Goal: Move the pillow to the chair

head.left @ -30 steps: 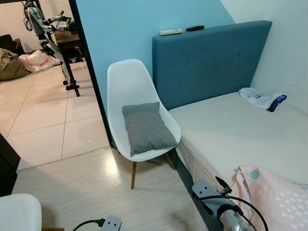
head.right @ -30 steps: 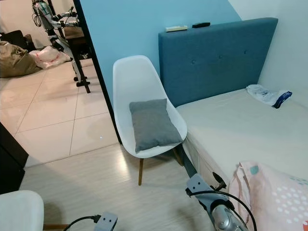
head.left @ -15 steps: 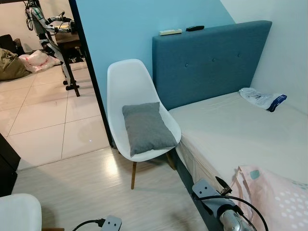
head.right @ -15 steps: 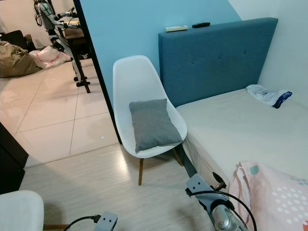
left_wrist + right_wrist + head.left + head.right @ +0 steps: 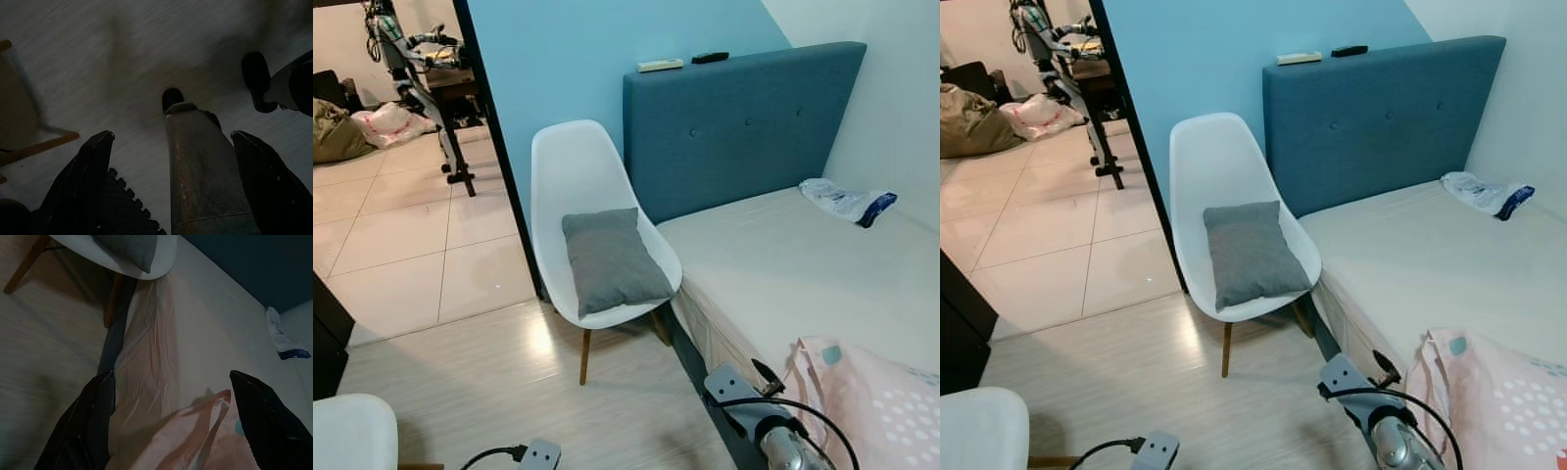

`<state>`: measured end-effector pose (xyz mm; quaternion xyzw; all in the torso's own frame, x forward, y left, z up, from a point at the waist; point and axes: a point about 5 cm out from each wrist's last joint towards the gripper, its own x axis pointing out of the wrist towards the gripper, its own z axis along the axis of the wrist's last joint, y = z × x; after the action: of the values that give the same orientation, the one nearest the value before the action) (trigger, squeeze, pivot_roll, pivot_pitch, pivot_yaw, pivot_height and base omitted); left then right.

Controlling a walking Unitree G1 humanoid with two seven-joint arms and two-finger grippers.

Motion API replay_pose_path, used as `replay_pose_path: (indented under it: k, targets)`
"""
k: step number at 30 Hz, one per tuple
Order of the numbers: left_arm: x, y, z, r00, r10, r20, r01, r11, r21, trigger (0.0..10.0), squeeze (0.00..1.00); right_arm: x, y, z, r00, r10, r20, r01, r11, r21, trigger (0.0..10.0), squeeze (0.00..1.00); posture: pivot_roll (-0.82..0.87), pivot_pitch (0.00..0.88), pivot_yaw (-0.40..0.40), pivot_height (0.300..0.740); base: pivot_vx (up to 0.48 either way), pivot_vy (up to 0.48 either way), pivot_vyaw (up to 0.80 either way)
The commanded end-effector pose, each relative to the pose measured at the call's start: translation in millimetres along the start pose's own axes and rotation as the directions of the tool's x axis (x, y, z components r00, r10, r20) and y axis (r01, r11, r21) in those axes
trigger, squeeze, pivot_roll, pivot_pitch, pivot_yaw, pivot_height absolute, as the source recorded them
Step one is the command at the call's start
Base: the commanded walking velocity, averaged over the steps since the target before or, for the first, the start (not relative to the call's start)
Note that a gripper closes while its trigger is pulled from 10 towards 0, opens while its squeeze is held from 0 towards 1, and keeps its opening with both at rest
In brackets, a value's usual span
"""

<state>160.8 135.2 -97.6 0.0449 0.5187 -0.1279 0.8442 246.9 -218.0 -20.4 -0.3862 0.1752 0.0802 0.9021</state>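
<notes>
The grey pillow [image 5: 611,259] lies on the seat of the white chair [image 5: 578,176], its upper edge leaning against the backrest. The chair stands on wooden legs just beside the bed [image 5: 783,264], at the end with the blue headboard [image 5: 744,122], and its back is close to the blue wall [image 5: 578,49]. On the headboard's top edge, beyond the chair, rest a white remote [image 5: 660,66] and a black remote [image 5: 710,58]. A plastic bag [image 5: 847,202] lies on the mattress, well apart from the chair, near the far wall. A pink patterned blanket [image 5: 876,401] covers the near corner of the bed. The right arm [image 5: 773,436] hangs low beside that corner, on the side toward the chair; in the right wrist view the right gripper [image 5: 171,426] has its fingers spread wide, with nothing between them, above the blanket and bed edge. The left gripper [image 5: 171,191], seen dimly in the left wrist view, hangs over the floor with its fingers likewise spread apart and holding nothing.
</notes>
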Motion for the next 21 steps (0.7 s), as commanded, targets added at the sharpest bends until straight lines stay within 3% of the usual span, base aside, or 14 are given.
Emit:
replay_pose_path:
  k: [1,21]
  targets:
    - [0.3,1.0,3.8,1.000,0.005,0.003,-0.005,1.000,0.006,10.0,0.00,1.2,-0.3,1.3,1.000,-0.007,-0.003,0.007,1.000,0.018,10.0,0.00,-0.08,0.000,0.028,0.740,0.000,0.000,0.00]
    - [-0.1,3.0,3.6,1.000,0.004,0.007,-0.004,1.000,0.006,10.0,0.00,2.3,-1.0,2.3,1.000,-0.007,-0.005,0.007,1.000,0.018,10.0,0.00,-0.08,0.000,0.024,0.740,0.000,0.000,0.00]
